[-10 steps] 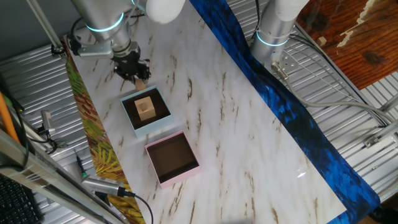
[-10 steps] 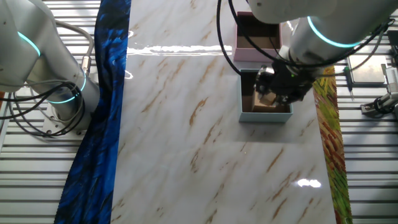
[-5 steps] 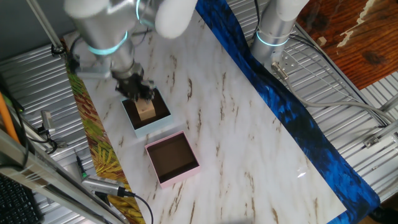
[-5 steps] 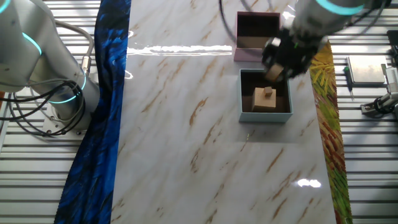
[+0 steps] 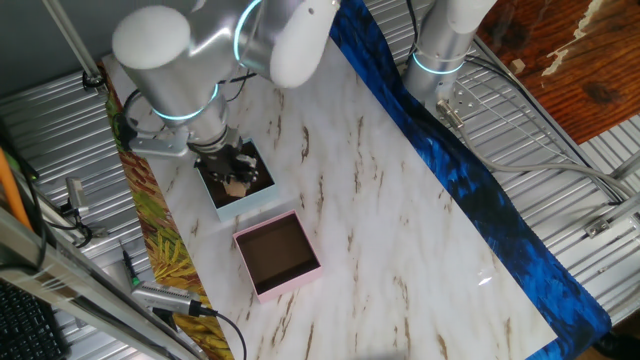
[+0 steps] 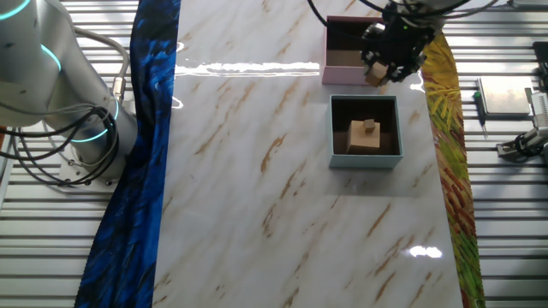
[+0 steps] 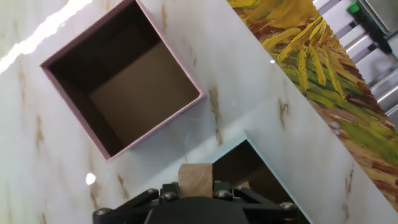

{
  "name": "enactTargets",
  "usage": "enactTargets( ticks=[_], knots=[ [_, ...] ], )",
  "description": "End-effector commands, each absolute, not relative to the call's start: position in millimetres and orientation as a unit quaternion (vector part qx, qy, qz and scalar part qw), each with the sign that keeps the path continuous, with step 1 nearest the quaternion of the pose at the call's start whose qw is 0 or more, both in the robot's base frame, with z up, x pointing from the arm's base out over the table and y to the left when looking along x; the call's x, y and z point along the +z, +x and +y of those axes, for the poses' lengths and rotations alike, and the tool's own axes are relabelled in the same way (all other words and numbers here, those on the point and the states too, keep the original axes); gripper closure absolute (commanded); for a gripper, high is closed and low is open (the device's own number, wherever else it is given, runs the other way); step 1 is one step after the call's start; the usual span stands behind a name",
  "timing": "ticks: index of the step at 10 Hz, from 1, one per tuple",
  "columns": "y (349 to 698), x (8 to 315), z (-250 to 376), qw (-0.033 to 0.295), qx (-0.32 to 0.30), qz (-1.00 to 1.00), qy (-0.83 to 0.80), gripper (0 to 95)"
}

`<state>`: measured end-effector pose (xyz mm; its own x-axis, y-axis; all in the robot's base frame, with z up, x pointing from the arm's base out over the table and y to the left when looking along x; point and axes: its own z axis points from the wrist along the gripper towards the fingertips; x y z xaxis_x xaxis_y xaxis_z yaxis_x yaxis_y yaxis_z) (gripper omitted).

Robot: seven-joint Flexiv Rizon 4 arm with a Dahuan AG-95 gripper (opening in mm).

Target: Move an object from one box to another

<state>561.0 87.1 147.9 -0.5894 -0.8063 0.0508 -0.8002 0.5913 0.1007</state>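
Note:
The light-blue box [image 6: 366, 161] holds a wooden block [image 6: 365, 135] with a smaller piece on top. Beside it, the pink box [image 6: 347, 75] has nothing in it. My gripper [image 6: 377, 73] hangs over the strip between the two boxes, shut on a small wooden block [image 6: 373, 77]. In the hand view that block [image 7: 195, 174] sits between my fingers, with the pink box [image 7: 155, 127] ahead and a corner of the light-blue box [image 7: 239, 165] below. In one fixed view my gripper [image 5: 237, 172] covers much of the light-blue box [image 5: 245, 203], near the pink box [image 5: 277, 290].
A blue cloth strip [image 5: 440, 150] runs along the far side of the marble table, with a second arm's base [image 5: 440, 50] behind it. A yellow-green patterned strip [image 6: 449, 171] borders the table edge next to the boxes.
My gripper has travelled across the light-blue box toward the pink box, carrying the small wooden block. The larger block has stayed in the light-blue box.

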Motion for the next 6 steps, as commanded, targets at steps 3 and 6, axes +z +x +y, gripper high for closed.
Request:
enactTargets(
  ticks=[3,6],
  knots=[
    [562.7,147.6,82.3,0.047,-0.039,-0.871,0.488,95.0],
    [562.7,147.6,82.3,0.043,-0.042,-0.858,0.511,95.0]
  ],
)
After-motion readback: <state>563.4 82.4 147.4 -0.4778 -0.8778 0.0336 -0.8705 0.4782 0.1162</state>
